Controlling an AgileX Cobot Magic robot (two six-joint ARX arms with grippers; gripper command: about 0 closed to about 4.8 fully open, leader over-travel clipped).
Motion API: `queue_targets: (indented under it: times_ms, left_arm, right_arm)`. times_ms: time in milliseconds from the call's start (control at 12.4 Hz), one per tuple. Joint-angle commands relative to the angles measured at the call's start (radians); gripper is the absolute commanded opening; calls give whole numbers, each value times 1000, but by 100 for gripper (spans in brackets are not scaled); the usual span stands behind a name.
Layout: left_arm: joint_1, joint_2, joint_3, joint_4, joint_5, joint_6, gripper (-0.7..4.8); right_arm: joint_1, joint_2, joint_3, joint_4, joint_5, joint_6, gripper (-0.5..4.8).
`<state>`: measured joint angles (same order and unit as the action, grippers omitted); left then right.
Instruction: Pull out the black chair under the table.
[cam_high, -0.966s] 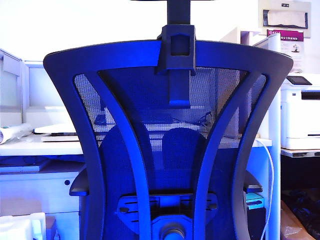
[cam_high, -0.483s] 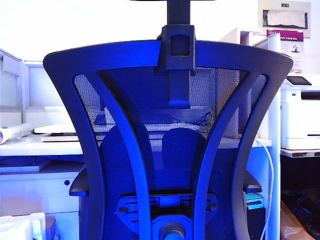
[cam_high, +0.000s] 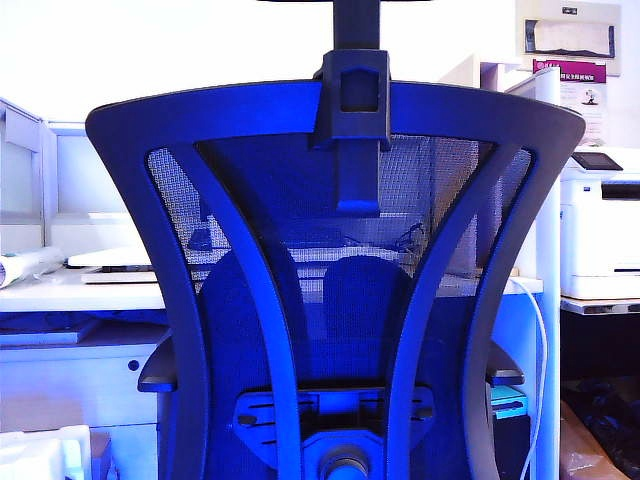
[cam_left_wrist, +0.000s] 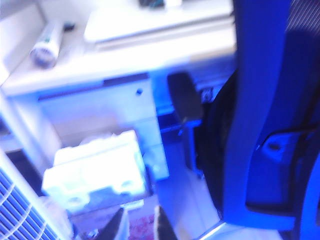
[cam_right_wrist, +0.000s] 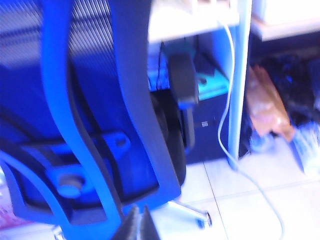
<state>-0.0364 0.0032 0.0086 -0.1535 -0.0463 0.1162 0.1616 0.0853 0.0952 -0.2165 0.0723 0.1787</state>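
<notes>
mesh-backed black chair (cam_high: 335, 300); left pincer (cam_left_wrist: 136, 226) spread, right pincer (cam_right_wrist: 138, 223) closed.

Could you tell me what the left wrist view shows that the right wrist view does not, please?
Only the left wrist view shows the white drawer unit, a white box on the floor, and the open left gripper. Only the right wrist view shows the white cable, the chair's round knob, and the shut right gripper. Both show the black chair and the table.
</notes>
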Motion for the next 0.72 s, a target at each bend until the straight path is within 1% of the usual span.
queue_targets:
  times_ms: [81, 161, 242, 403, 725]
  left_arm:
    - [2, 0, -2, -32, -3, 8, 28]
    - [2, 0, -2, -32, -2, 7, 13]
    - [2, 0, -2, -31, 6, 6, 20]
    - [1, 0, -2, -32, 6, -22, 22]
    - [1, 0, -2, -32, 5, -22, 22]
  right_arm:
    - [1, -72, -73, 13, 35, 5, -7]
    - [0, -79, -76, 9, 39, 1, -7]
    - [0, -79, -76, 10, 43, 0, -7]
    - [0, -79, -76, 9, 41, 1, -6]
    - [1, -79, -76, 11, 39, 2, -6]
